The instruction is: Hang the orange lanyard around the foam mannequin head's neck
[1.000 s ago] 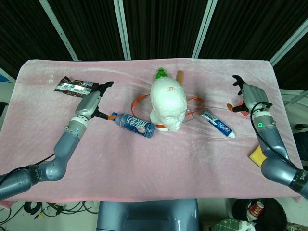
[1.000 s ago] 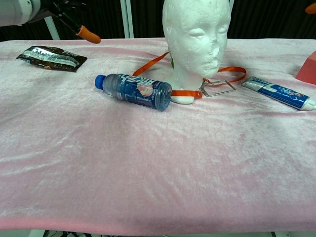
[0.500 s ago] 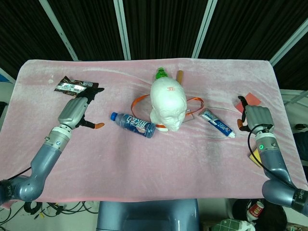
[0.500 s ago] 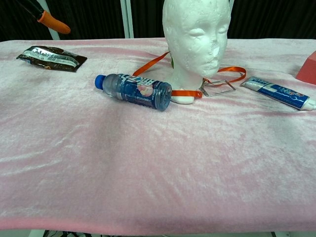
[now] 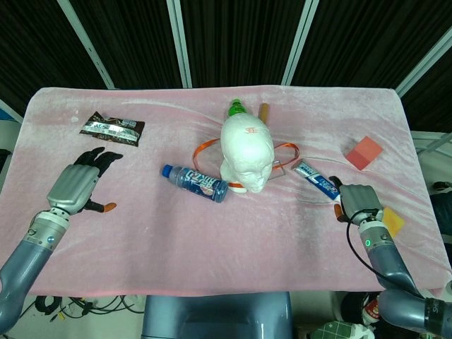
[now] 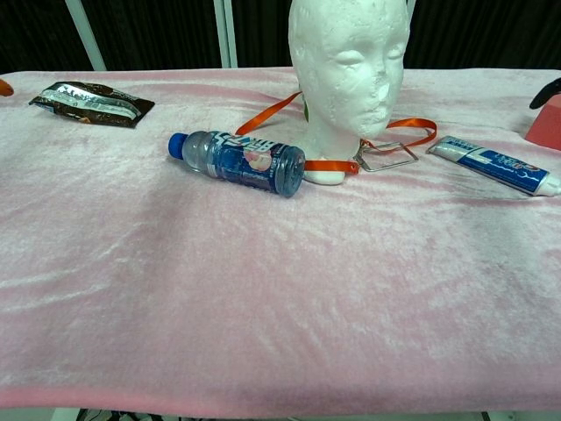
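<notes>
Now lanyard rings mannequin head; left hand, right hand far off, empty.

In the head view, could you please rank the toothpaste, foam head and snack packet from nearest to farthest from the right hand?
1. Toothpaste, just up-left of the right hand.
2. Foam head, table centre.
3. Snack packet, far left.

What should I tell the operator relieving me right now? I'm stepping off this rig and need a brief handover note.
Left hand: near the table's left edge, fingers apart, holding nothing.
Right hand: near the front right, fingers curled in, holding nothing.
Orange lanyard loops round the base of the foam mannequin head, resting on the cloth.
Done: the lanyard encircles the neck.
Left: nothing apparent.
</notes>
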Controlling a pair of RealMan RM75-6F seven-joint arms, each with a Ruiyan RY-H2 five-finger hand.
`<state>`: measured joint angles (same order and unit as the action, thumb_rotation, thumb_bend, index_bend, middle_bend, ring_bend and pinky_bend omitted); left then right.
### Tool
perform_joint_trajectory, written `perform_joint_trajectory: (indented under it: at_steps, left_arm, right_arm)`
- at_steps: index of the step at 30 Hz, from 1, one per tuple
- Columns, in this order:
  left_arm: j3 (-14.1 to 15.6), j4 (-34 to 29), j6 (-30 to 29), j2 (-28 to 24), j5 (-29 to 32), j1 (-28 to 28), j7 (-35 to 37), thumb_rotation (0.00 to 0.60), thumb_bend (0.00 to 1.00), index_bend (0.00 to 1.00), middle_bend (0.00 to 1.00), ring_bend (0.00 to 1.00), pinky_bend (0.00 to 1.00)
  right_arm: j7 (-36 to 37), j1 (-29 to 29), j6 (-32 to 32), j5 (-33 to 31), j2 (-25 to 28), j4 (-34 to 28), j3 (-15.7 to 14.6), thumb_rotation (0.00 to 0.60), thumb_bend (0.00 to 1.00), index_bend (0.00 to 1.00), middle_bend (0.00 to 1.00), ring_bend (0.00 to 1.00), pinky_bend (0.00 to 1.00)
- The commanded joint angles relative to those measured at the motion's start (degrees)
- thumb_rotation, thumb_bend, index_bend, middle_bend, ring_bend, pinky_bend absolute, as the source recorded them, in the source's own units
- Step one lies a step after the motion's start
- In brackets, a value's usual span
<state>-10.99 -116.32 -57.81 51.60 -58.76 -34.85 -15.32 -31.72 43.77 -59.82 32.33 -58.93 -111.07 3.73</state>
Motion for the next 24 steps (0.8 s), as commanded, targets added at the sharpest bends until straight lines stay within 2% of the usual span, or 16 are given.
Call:
perform_joint_trajectory:
  at_steps: [1, 8, 14, 24]
  left_arm:
    - [0.74, -1.10, -0.31, -0.63, -1.35, 0.81, 0.59, 0.600, 0.13, 0.15, 0.14, 0.00, 0.10]
    - [1.29, -2.46, 0.42, -1.26, -3.73, 1.35, 3.00, 0.600, 0.13, 0.16, 0.14, 0.00, 0.10]
    - [2.29, -4.90, -0.09, -1.88, -5.93, 1.87, 2.07, 0.600, 0.13, 0.16, 0.14, 0.00, 0.10]
    - [3.10, -5.99, -2.49, -1.57, -6.93, 3.05, 1.04, 0.600, 0.13, 0.16, 0.14, 0.00, 0.10]
  right_arm:
    - [-1.17, -0.37, -1.50, -0.08, -2.34, -0.76, -1.03, 0.600, 0.52, 0.15, 0.70, 0.74, 0.62]
    - [0.82, -1.34, -3.48, 0.00, -7.95, 1.93, -0.22, 0.600, 0.55, 0.15, 0.70, 0.75, 0.62]
    - [-0.95, -1.06, -3.82, 1.88, -12.09, 4.24, -1.07, 0.600, 0.56, 0.15, 0.71, 0.75, 0.62]
    - [-3.27, 0.99, -2.62, 1.41, -17.91, 8.85, 0.17, 0.600, 0.58, 0.15, 0.71, 0.75, 0.62]
